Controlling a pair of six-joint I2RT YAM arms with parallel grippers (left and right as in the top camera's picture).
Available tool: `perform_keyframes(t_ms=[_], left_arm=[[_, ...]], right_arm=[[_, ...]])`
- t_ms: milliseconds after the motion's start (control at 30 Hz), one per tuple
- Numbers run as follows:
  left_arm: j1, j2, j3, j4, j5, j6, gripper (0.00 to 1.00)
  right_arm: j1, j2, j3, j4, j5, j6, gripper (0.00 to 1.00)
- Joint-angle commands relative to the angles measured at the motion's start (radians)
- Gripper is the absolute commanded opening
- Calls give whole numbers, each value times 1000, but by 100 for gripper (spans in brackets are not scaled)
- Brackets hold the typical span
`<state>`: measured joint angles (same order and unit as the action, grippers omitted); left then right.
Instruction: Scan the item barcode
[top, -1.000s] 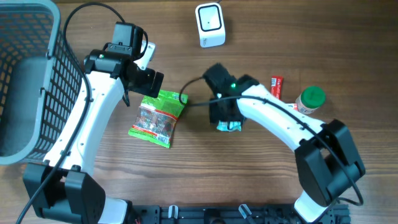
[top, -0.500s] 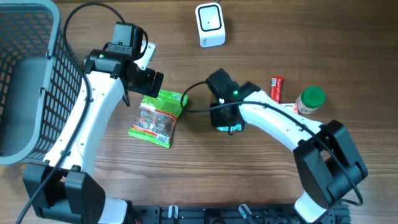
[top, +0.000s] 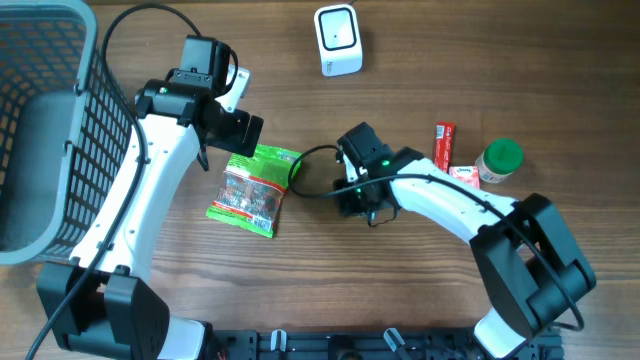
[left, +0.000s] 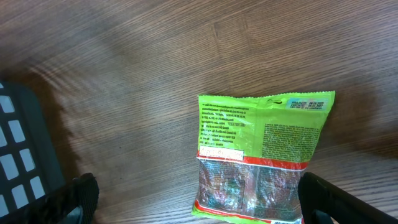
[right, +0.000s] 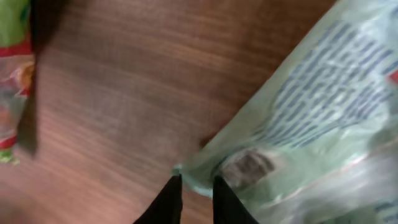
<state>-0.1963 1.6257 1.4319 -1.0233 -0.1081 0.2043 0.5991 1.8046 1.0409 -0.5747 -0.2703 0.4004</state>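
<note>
A pale green packet (right: 311, 118) fills the right of the right wrist view, blurred. My right gripper (right: 196, 202) has its two dark fingers nearly together, pinching the packet's lower left corner. From overhead my right gripper (top: 360, 192) sits mid-table and covers the packet. The white scanner (top: 338, 40) stands at the table's far edge. My left gripper (left: 208, 208) is wide open above a green snack bag (left: 261, 155), one finger (left: 81, 196) off its left side and the other at its right edge. Overhead, my left gripper (top: 238, 128) hangs just beyond that bag (top: 255, 185).
A grey wire basket (top: 60, 120) takes up the left side. A red stick pack (top: 444, 142) and a green-lidded bottle (top: 500, 158) lie just beyond my right forearm. The green snack bag's edge (right: 11, 74) shows at the left of the right wrist view.
My right gripper has closed on the pale green packet and shifted slightly left; the packet no longer shows from overhead. The left arm and the snack bag have not moved.
</note>
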Motion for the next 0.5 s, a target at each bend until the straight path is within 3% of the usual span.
perform_keyframes(t_ms=[0, 233, 467], left_arm=[[-3, -4, 10, 3, -9, 8, 100], [-3, -4, 10, 3, -9, 8, 100], [-3, -4, 10, 3, -9, 8, 100]], right_arm=[[-32, -80, 101, -53, -94, -32, 23], [-3, -104, 97, -134, 31, 48, 21], [33, -47, 11, -128, 225, 120, 7]])
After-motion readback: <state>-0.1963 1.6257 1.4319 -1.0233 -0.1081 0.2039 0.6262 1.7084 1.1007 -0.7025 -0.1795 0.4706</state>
